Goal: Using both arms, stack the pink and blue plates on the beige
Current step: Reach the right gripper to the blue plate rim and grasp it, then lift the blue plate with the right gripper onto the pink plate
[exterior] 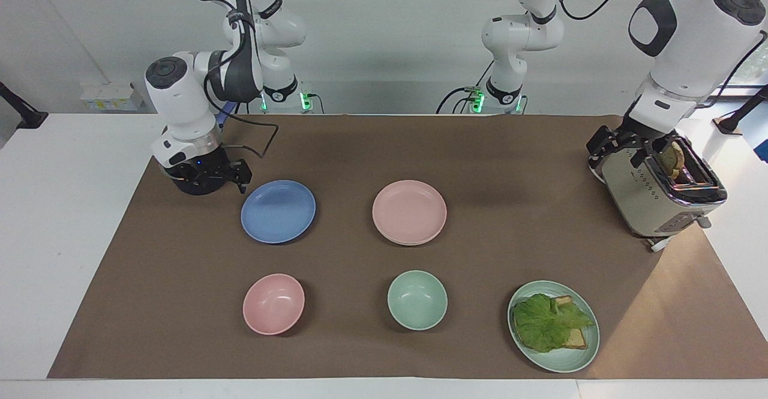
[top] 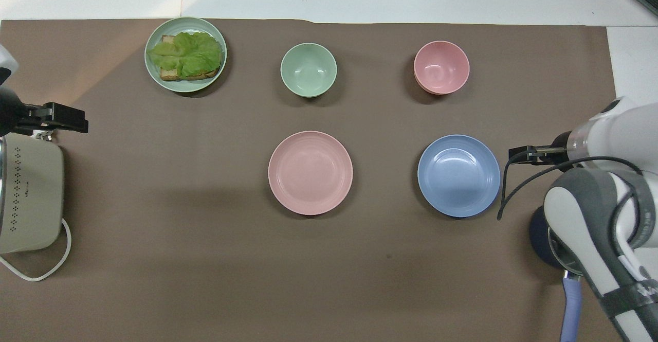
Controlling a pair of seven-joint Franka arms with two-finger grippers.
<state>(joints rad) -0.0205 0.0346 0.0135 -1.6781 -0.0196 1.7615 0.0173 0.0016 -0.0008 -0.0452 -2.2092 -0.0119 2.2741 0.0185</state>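
The blue plate (exterior: 278, 211) (top: 458, 175) and the pink plate (exterior: 409, 212) (top: 310, 172) lie side by side mid-table, both with nothing on them. No beige plate is in sight. My right gripper (exterior: 208, 178) (top: 516, 154) hangs open and low just off the blue plate's rim at the right arm's end, in front of the pot in the facing view; it holds nothing. My left gripper (exterior: 617, 147) (top: 64, 121) is open and empty by the toaster's end, far from the pink plate.
A dark lidded pot (top: 538, 236) with a blue handle (top: 570, 306) sits under the right arm. A toaster (exterior: 660, 198) (top: 31, 193) holds bread. Farther from the robots stand a pink bowl (exterior: 273, 303), a mint bowl (exterior: 417, 299) and a mint plate (exterior: 561, 366) of lettuce and bread.
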